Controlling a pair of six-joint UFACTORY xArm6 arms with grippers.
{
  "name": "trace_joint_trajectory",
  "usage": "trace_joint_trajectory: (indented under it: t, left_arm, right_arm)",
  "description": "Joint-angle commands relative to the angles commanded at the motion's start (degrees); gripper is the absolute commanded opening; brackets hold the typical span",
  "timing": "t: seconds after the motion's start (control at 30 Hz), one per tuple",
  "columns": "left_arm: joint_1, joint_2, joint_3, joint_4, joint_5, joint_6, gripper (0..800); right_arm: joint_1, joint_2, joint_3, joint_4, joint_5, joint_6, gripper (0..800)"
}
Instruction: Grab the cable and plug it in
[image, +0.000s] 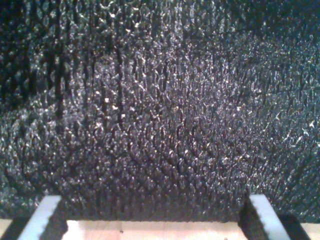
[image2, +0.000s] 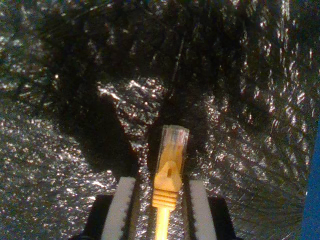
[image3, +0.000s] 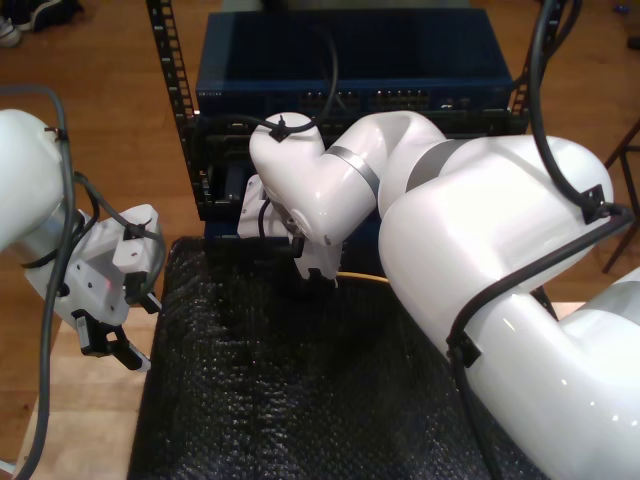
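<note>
The cable (image2: 167, 172) is yellow-orange, and its clear plug (image2: 173, 140) points out past the white fingers (image2: 124, 205) of my second gripper (image2: 162, 186), which is shut on the cable's boot. In the exterior view my second gripper (image3: 318, 268) hangs low over the far edge of the black mat (image3: 300, 400), just in front of the rack, and a short yellow length of the cable (image3: 366, 277) trails toward that view's right. My first gripper (image: 154, 210) stands open with nothing between its fingers (image: 42, 215). My first gripper (image3: 105, 345) is at the mat's left edge in the exterior view.
A blue network unit (image3: 360, 60) with a row of ports (image3: 400, 100) sits in a black rack (image3: 175, 90) behind the mat. The black bubble mat (image: 160, 115) lies on a wooden table (image3: 90, 400). A blue strip shows past the mat in the second wrist view.
</note>
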Motion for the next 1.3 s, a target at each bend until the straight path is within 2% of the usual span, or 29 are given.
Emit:
trace_joint_trajectory:
  t: [0.83, 1.2, 1.3]
  left_arm:
    - [0.0, 0.0, 0.0, 0.0, 0.0, 0.0, 800]
    - [0.0, 0.0, 0.0, 0.0, 0.09, 0.0, 800]
    - [0.0, 0.0, 0.0, 0.0, 0.0, 0.0, 800]
  right_arm:
    - [0.09, -0.09, 0.26, -0.53, 0.18, 0.0, 181]
    - [0.09, -0.18, 0.35, -0.53, 0.18, 0.09, 134]
    - [0.18, -0.26, 0.35, -0.53, 0.18, 0.09, 80]
